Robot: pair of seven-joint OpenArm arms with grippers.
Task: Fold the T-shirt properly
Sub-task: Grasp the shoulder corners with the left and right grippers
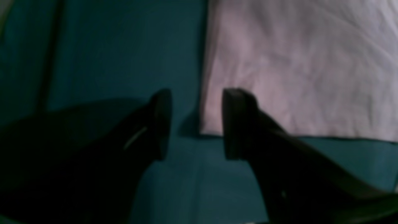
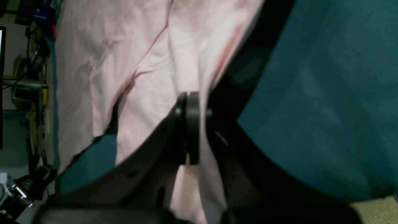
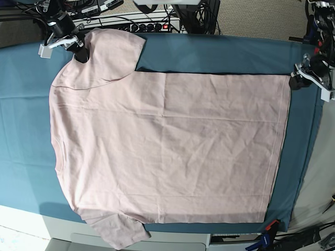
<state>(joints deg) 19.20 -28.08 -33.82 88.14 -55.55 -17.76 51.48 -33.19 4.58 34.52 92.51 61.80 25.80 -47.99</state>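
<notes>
The pale pink T-shirt (image 3: 167, 146) lies spread flat, plain side up, on the teal cloth sheet (image 3: 220, 52). Its collar is toward the base view's left and its hem toward the right. My right gripper (image 3: 80, 53) is shut on the far sleeve's edge; in the right wrist view the closed gripper (image 2: 189, 124) pinches a raised fold of pink fabric (image 2: 140, 62). My left gripper (image 3: 294, 82) is at the far hem corner. In the left wrist view this gripper (image 1: 197, 124) is open, straddling the shirt's corner (image 1: 211, 124), one finger over the shirt (image 1: 295, 62).
A power strip and cables (image 3: 141, 23) lie behind the table's far edge. A clamp (image 3: 268, 230) holds the sheet at the near right corner. The near sleeve (image 3: 118, 232) hangs over the table's front edge. Cluttered gear (image 2: 28, 77) shows beyond the table.
</notes>
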